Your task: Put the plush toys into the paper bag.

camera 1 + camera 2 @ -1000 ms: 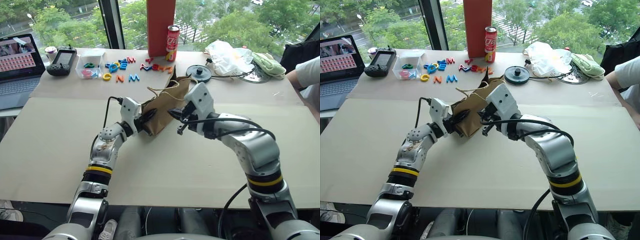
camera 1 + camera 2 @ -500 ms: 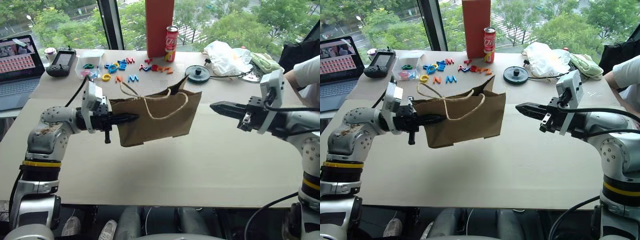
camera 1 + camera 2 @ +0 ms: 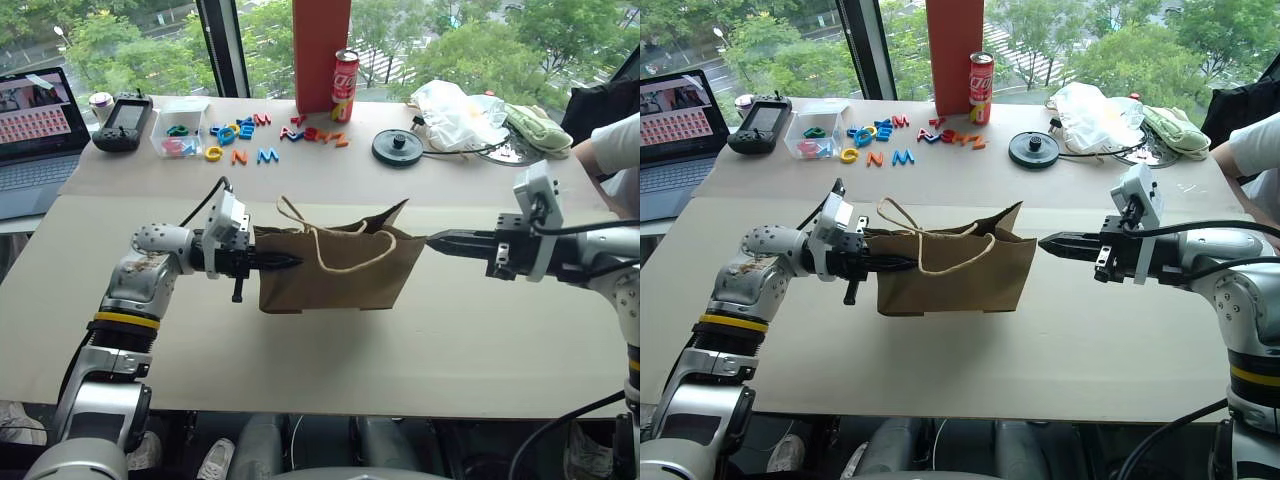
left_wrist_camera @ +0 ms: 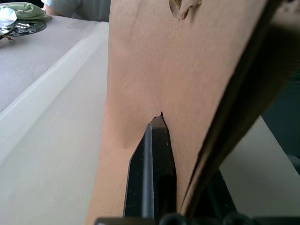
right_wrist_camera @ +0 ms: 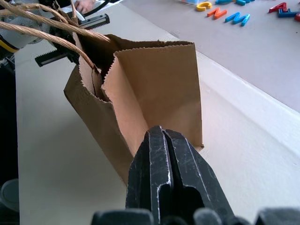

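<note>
The brown paper bag (image 3: 335, 272) hangs upright with its mouth up just above the middle of the table, its twine handles (image 3: 345, 250) drooping over the front wall. My left gripper (image 3: 288, 262) is shut on the bag's left side wall; in the left wrist view one black finger (image 4: 152, 164) lies flat against the paper. My right gripper (image 3: 432, 240) is shut, its tips at the bag's upper right edge, and the right wrist view shows the bag's side fold (image 5: 154, 84) just beyond its tips. The plush toys are out of view.
At the back of the table lie coloured letters (image 3: 240, 130), a clear box (image 3: 180, 128), a controller (image 3: 122, 122), a red can (image 3: 345, 72), a black disc (image 3: 397, 147), a white plastic bag (image 3: 455, 110) and a pale green cloth (image 3: 535, 128). A laptop (image 3: 35, 130) stands left; a person's arm (image 3: 610, 150) is right.
The bag went from lying crumpled between both grippers to upright in my left gripper. My right gripper swung out to the right, and its tips now meet the bag's right edge.
</note>
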